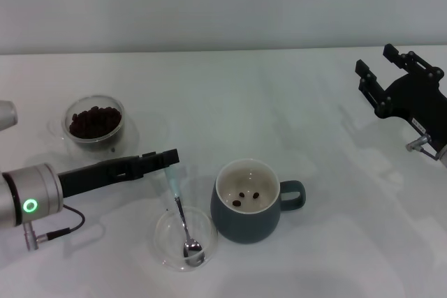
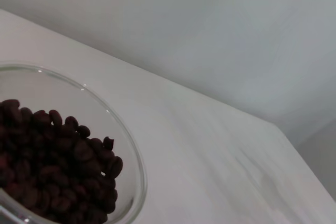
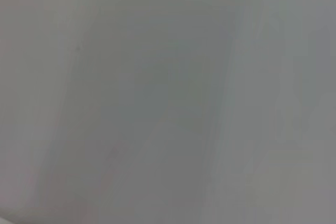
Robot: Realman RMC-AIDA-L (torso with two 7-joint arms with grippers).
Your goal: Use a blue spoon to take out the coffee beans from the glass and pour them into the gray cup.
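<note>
The blue spoon (image 1: pixel 180 214) has its metal bowl resting in a flat clear glass saucer (image 1: pixel 167 232), and its pale handle rises to my left gripper (image 1: pixel 171 160), which is part open at the handle's end. The glass (image 1: pixel 120 113) with the heap of coffee beans (image 1: pixel 93 121) stands at the far left; the left wrist view shows the glass's rim (image 2: pixel 137 166) and the beans (image 2: pixel 58 166) close up. The gray cup (image 1: pixel 244 225) stands right of the saucer, handle to the right, with three beans (image 1: pixel 246 198) inside. My right gripper (image 1: pixel 377 61) is open and raised at the far right.
The white table (image 1: pixel 279 102) stretches back to a pale wall. The saucer and the gray cup nearly touch near the table's front. The right wrist view shows only a plain grey surface.
</note>
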